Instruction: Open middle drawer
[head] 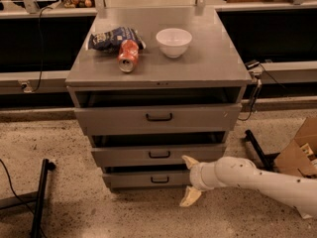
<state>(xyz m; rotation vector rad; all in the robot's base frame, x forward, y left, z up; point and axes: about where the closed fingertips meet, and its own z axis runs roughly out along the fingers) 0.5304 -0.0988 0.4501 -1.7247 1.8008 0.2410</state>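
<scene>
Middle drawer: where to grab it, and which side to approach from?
Grip the small black loop handle at the centre of the middle drawer front. It is a horizontal bar standing off a flat panel, so come straight from the front, jaws above and below it. The gripper, open, sits lower and to the handle's right.

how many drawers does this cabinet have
3, stacked: top drawer under the tabletop, middle drawer below it, bottom drawer by the floor. The open tool is at the bottom drawer's right end, just below the middle drawer.
</scene>
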